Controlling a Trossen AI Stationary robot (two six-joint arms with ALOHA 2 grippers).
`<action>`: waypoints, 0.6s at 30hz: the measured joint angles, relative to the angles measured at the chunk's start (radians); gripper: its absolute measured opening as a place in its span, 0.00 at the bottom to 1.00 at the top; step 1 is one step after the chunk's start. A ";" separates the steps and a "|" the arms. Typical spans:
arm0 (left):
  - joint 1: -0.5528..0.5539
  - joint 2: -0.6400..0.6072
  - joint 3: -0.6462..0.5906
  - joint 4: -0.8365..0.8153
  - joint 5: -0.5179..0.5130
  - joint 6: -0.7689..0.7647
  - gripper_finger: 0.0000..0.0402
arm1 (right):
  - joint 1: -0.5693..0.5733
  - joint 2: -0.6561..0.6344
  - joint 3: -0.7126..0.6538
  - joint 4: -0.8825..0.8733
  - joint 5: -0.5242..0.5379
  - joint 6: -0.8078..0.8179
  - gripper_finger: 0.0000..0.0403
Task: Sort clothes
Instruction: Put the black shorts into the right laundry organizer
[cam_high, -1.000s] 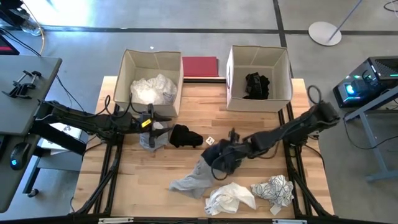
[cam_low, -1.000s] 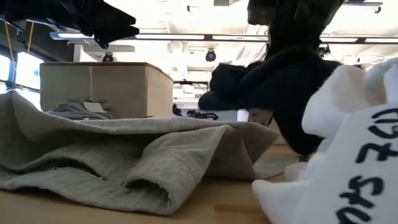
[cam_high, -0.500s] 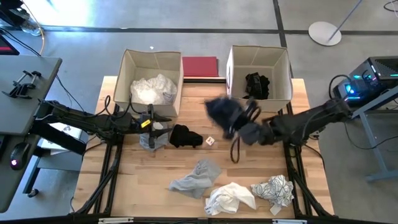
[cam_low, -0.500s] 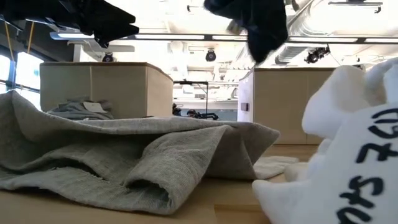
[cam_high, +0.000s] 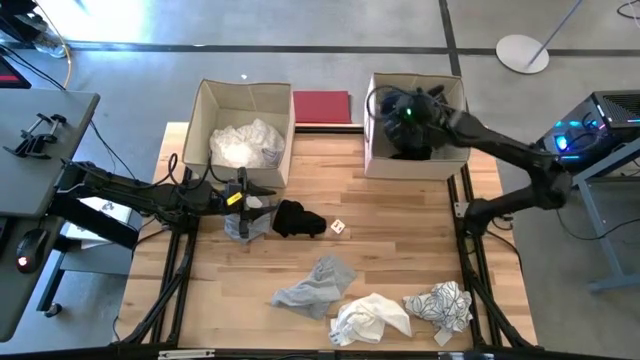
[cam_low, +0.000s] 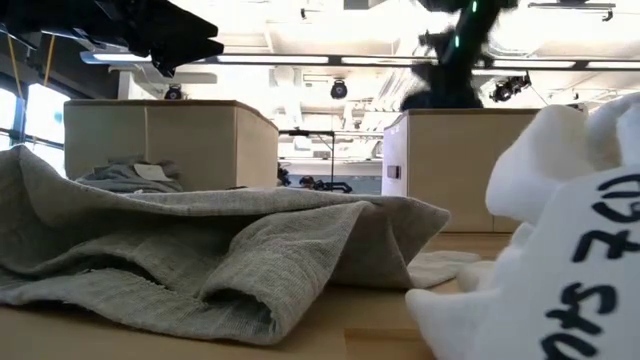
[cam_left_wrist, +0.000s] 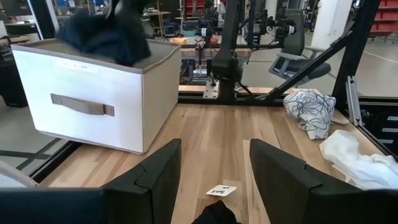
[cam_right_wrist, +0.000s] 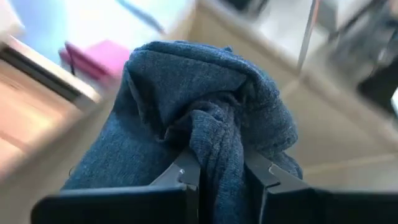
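Navy fabric is what counts: left of the right-hand beige box (cam_high: 452, 150), your left hand (cam_high: 262, 207) waits with fingers apart; over that box, your right hand (cam_right_wrist: 222, 175) is clamped on the dark navy garment (cam_right_wrist: 205, 130), bunched between its fingers.

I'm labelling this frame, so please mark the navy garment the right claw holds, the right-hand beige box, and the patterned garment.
navy garment (cam_right_wrist: 205, 118): right wrist view, bunched middle above the claw's fingers.
right-hand beige box (cam_high: 368, 135): high view, its left wall.
patterned garment (cam_high: 440, 305): high view, centre of the crumpled cloth.
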 joint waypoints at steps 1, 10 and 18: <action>0.000 0.000 0.000 0.000 0.000 0.000 0.45 | -0.046 0.016 -0.015 0.002 -0.040 0.015 0.12; 0.000 0.000 0.000 0.000 0.000 0.001 0.45 | -0.245 0.160 -0.100 -0.091 -0.267 0.080 0.34; 0.000 0.000 0.000 0.000 0.000 0.002 0.45 | -0.255 0.156 -0.038 -0.229 -0.309 0.022 0.54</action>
